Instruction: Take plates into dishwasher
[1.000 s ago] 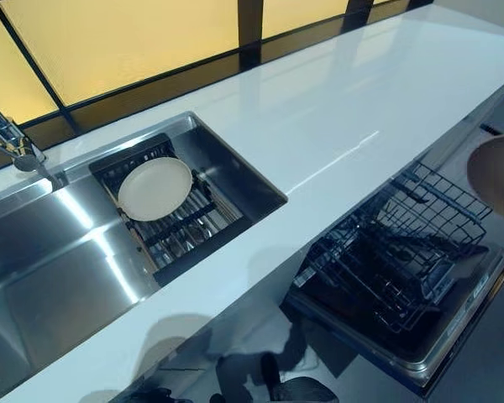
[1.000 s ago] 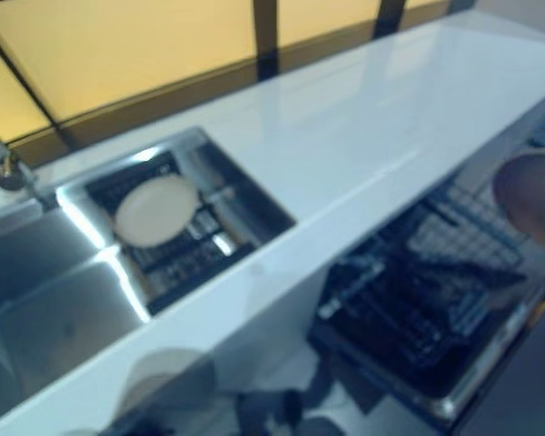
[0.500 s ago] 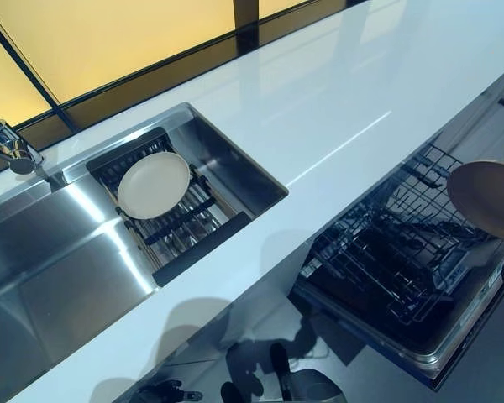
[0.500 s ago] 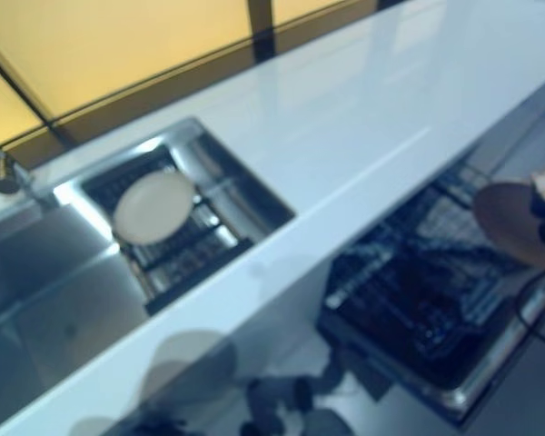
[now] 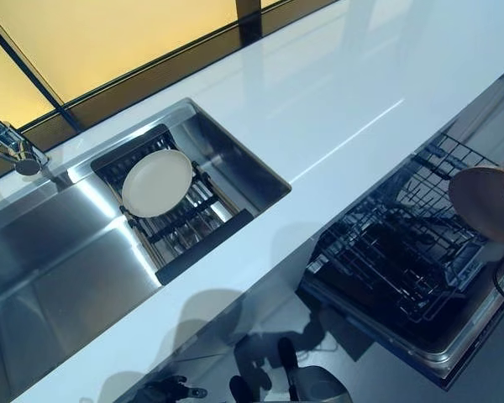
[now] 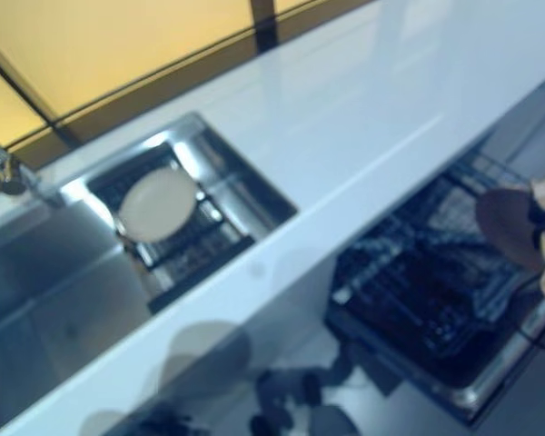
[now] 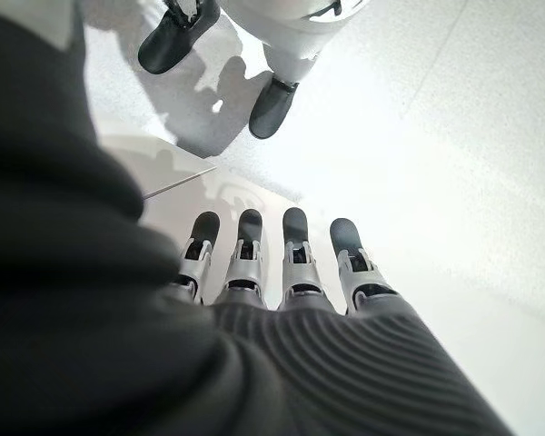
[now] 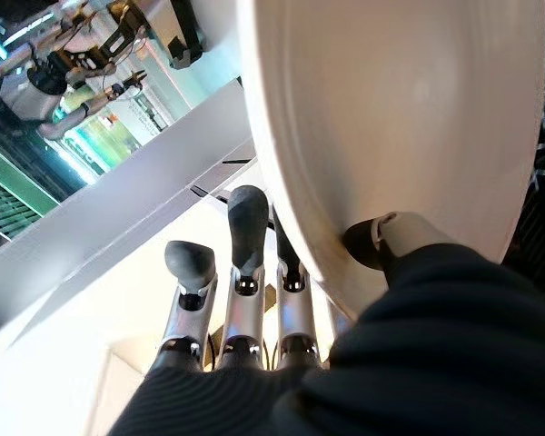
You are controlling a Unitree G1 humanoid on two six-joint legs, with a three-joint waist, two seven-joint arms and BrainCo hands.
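My right hand (image 8: 249, 238) is shut on a cream plate (image 8: 391, 118): its thumb (image 8: 392, 240) presses the plate's face and its fingers lie behind the rim. In the eye views this plate (image 5: 487, 203) hangs tilted over the right end of the dishwasher's pulled-out black wire rack (image 5: 395, 252). A second cream plate (image 5: 157, 182) lies on the dark drying rack (image 5: 185, 231) inside the steel sink (image 5: 50, 252). My left hand (image 7: 291, 272) shows at the bottom edge of the eye views and in its wrist view, with straight fingers pointing at the floor and holding nothing.
The white counter (image 5: 319, 109) runs between the sink and the dishwasher. A faucet (image 5: 8, 144) stands at the sink's far left. The open dishwasher door (image 5: 454, 357) juts out below the rack. Yellow window panels line the back.
The whole view has shifted a little. The plate in my right hand has come in from the right edge and sits slightly lower over the rack. The sink plate has not moved.
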